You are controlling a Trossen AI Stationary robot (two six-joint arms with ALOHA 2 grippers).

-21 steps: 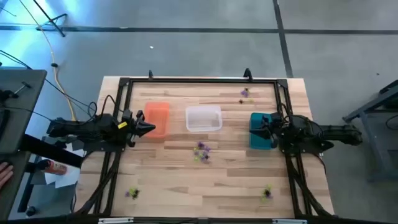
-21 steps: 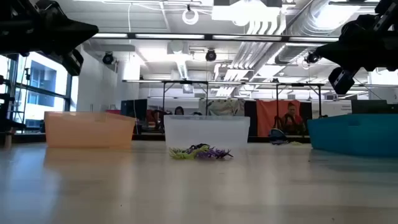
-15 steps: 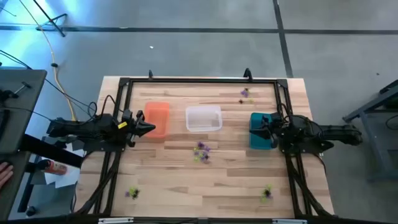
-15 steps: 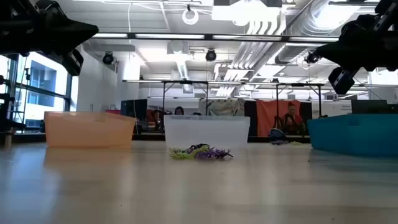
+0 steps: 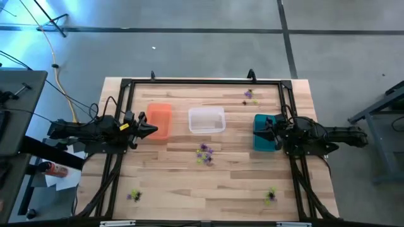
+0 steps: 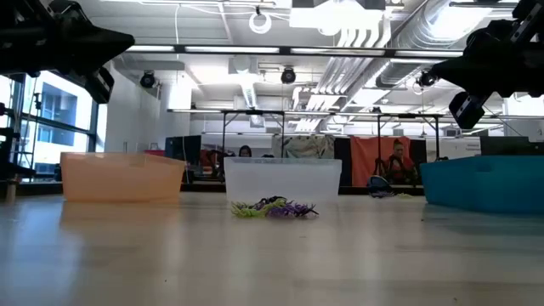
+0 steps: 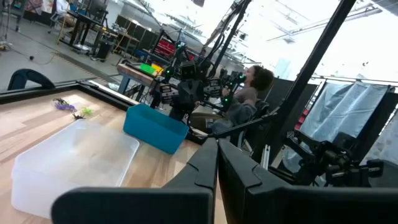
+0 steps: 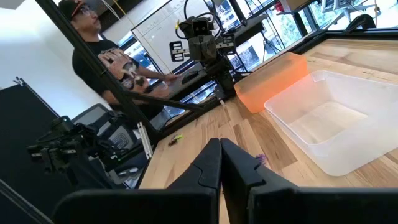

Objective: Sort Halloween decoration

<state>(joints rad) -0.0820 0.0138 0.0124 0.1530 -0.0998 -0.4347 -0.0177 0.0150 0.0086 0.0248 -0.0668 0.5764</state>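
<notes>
Small purple, yellow-green and black Halloween decorations lie in clusters on the wooden table: one at the middle (image 5: 204, 154) (image 6: 274, 208), one at the far right (image 5: 248, 96) (image 7: 69, 108), one near left (image 5: 134, 196), one near right (image 5: 271, 195). My left gripper (image 5: 155, 130) (image 7: 217, 163) hangs shut above the table beside the orange bin (image 5: 159, 119). My right gripper (image 5: 260, 131) (image 8: 220, 163) hangs shut over the teal bin (image 5: 264, 132). Neither holds anything.
A clear bin (image 5: 206, 120) (image 6: 282, 178) stands between the orange bin (image 6: 121, 177) and the teal bin (image 6: 482, 184). A black frame (image 5: 202, 82) runs around the table. People are beyond the table's left and right sides. Mostly bare wood spans the near half.
</notes>
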